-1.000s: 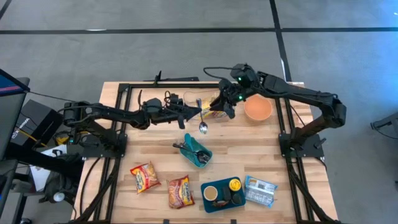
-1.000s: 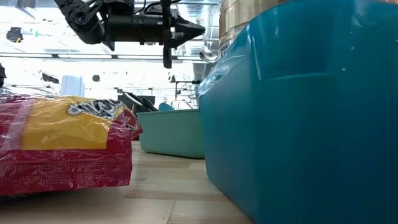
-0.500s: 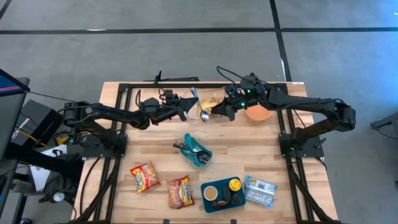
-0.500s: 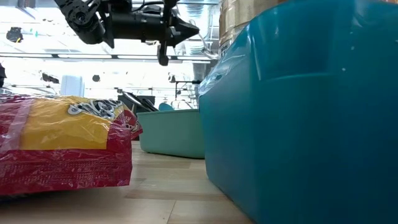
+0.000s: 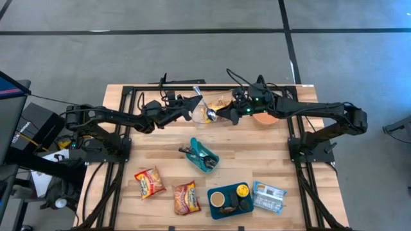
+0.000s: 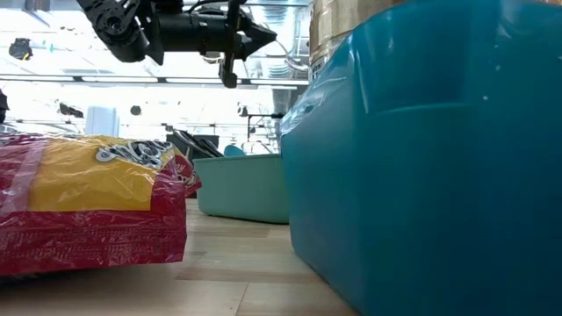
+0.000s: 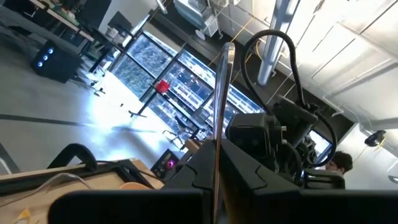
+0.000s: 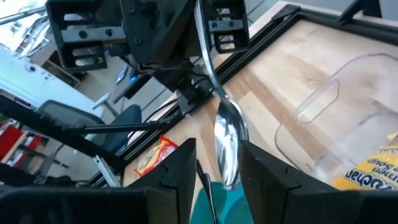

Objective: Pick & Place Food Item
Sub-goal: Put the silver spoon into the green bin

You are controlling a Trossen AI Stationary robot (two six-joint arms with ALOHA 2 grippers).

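A silver spoon (image 5: 204, 106) hangs above the table's far middle, with my left gripper (image 5: 191, 106) shut on it. My right gripper (image 8: 217, 177) comes from the right at the same height, open. Its two fingers stand on either side of the spoon's bowl (image 8: 228, 146). Just beyond, a yellow food packet (image 8: 373, 168) lies in a clear plastic container (image 8: 317, 112) on the table. The high view shows the packet (image 5: 219, 102) between the two grippers. In the low view my left gripper (image 6: 259, 37) is at the top. My left gripper pinches the spoon's handle (image 7: 216, 134) between its two fingers, about midway along. The fingers come from the table's left, slanting a little upward, and lie across the handle. The spoon is lifted clear, its handle end (image 7: 228, 48) highest and its bowl lowest. Whether my right gripper's fingers touch the bowl, I cannot tell.
An orange bowl (image 5: 265, 116) sits under my right arm. A teal tray (image 5: 204, 156) with utensils is mid-table. Near the front edge lie two red-and-yellow packets (image 5: 149, 181) (image 5: 186, 196), a blue tray (image 5: 230, 199) and a blue packet (image 5: 268, 196). Black rails (image 5: 131, 128) frame the table.
My right gripper has come down, rolling as it went, until its fingers flank the spoon's bowl. My left gripper has tipped upward in place. The spoon has swung with it, so the bowl is closer to the far edge and the handle end is raised.
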